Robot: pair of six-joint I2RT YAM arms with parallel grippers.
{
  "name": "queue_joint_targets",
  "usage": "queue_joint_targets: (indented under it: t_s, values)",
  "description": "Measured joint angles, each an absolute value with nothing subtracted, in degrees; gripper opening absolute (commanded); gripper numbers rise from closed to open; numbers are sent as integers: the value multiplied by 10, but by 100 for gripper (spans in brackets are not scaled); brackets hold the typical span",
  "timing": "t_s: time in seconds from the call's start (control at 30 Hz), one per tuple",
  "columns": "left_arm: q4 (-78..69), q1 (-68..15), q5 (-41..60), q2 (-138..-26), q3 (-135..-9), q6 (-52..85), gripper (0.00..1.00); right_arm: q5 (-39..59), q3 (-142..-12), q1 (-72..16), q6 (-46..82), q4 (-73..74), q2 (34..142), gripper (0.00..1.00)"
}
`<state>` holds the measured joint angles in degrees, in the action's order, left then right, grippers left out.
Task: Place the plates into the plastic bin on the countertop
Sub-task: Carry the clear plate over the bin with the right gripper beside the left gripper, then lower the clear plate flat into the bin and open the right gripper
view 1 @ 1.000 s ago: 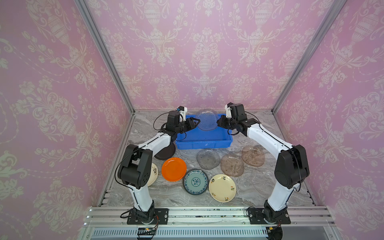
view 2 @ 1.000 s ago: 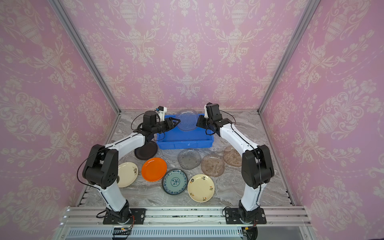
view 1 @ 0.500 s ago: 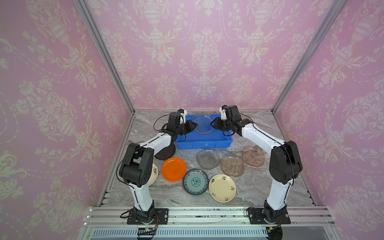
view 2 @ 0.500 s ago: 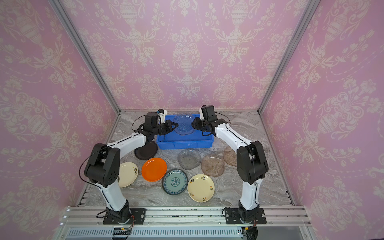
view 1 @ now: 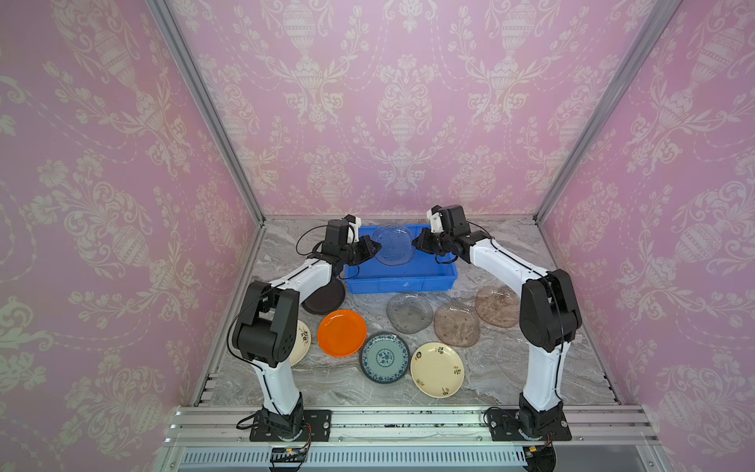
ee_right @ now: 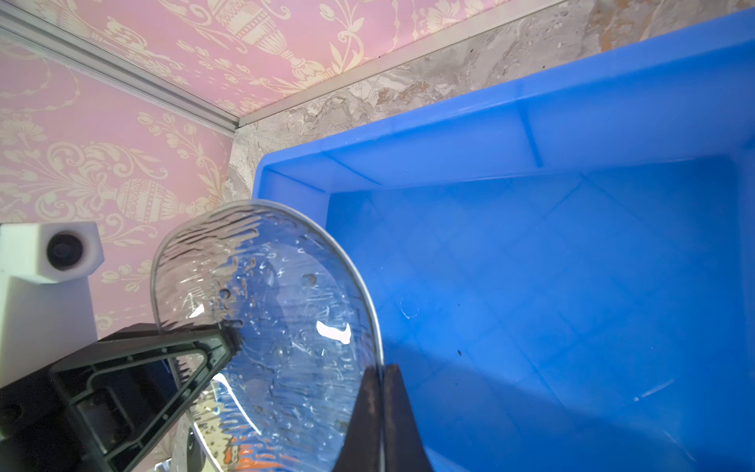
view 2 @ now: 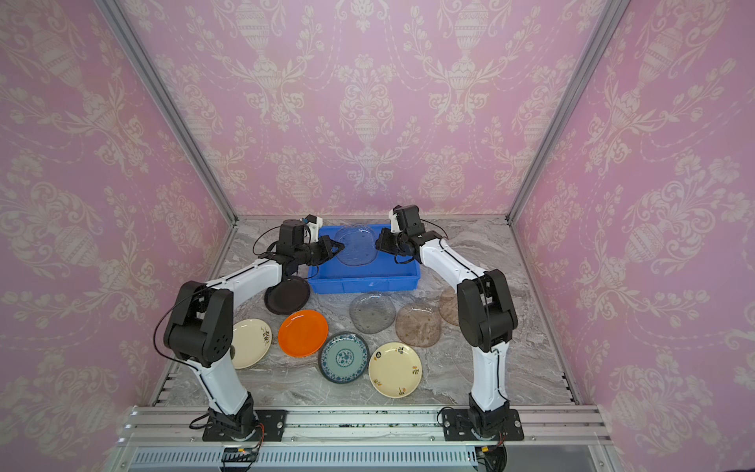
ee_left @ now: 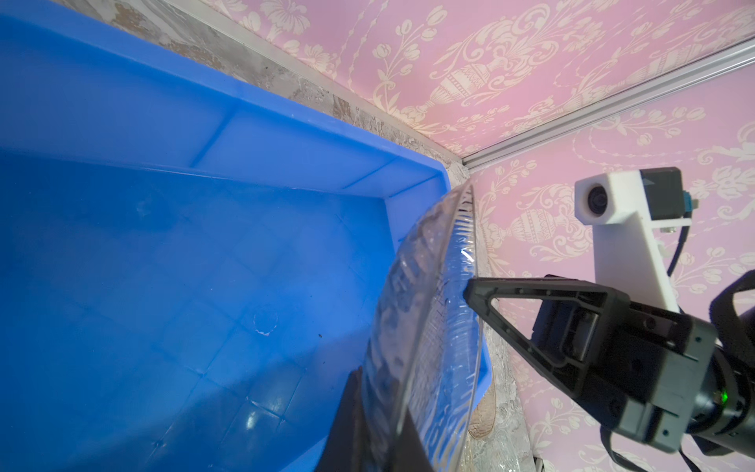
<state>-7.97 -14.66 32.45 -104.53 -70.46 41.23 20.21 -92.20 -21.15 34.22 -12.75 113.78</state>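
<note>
Jaws of the left gripper (view 1: 374,248) and the right gripper (view 1: 416,244) clamp opposite rims of the clear glass plate (view 1: 393,245), steeply tilted above the blue plastic bin (view 1: 400,284) at upper centre of both top views. Done well, the left gripper likely lets go first and the right arm alone lowers it into the bin.

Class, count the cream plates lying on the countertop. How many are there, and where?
2. The left cream plate lies partly hidden behind the left arm; the right cream plate lies near the front, beside the teal floral plate.
</note>
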Motion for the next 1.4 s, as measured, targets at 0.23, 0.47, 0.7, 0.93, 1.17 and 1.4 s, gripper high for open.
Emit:
queue_joint_targets:
  t_s: [0.23,0.47,0.7,0.93,1.17,1.4]
  values:
    - [-76,-139,328,-1044,-705,408,99,214,-956,-217,349,-132,1160,0]
    - [19,-135,280,-1004,-727,358,99,175,-1026,-230,352,-186,1197,0]
    - [95,-124,169,-883,-738,298,99,147,-1071,-252,359,-226,1250,0]
    - [121,-120,97,-843,-739,266,99,134,-1137,-270,361,-261,1319,0]
    - [134,-120,86,-853,-734,260,99,122,-1165,-272,376,-269,1363,0]
    - [133,-120,86,-854,-721,259,99,122,-1173,-272,394,-267,1381,0]
